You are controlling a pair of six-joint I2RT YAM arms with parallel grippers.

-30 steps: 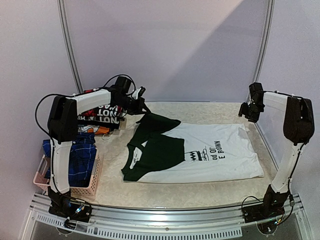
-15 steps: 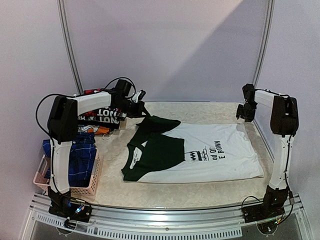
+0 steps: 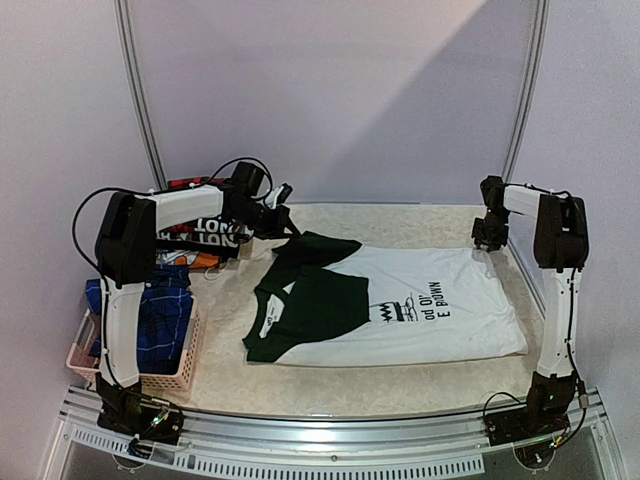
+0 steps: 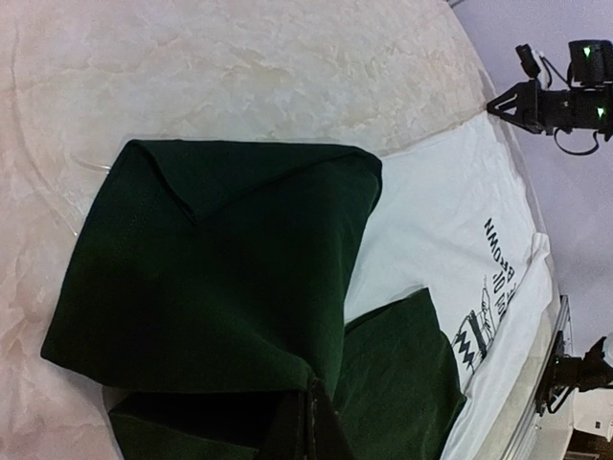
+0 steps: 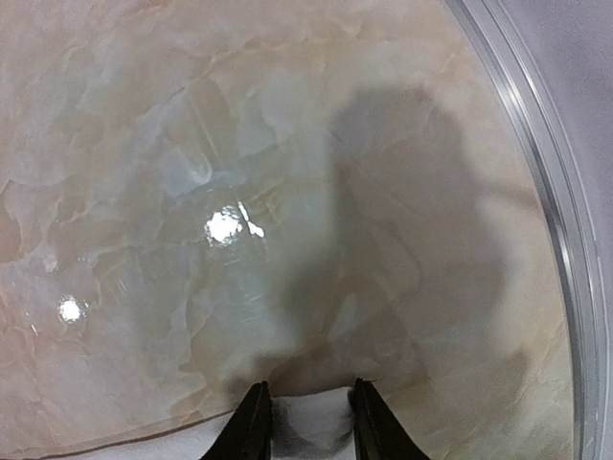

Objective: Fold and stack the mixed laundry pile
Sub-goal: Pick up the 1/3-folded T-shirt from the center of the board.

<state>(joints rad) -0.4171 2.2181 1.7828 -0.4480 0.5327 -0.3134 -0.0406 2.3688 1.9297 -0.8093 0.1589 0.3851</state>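
Left end effector: clamped tight on the T-shirt, pinching its dark green sleeve at the far-left corner of the garment.
Right end effector: fingers a narrow gap apart, straddling a bit of white hem at the shirt's far-right corner; I cannot tell whether the cloth is gripped.
T-shirt position: spread flat mid-counter, white body with dark green collar and sleeves.
T-shirt axis: long axis runs left to right, collar to the left, hem to the right; the black print reads sideways from the near edge.
Counter: glossy cream marble pattern, metal rail along the near edge.
Room: plain lilac walls, two slim metal poles behind.
Left side: pink basket holding blue plaid cloth; beyond it, a stack of printed garments under the left arm.
Obstructions: the basket and stack sit apart from the shirt.
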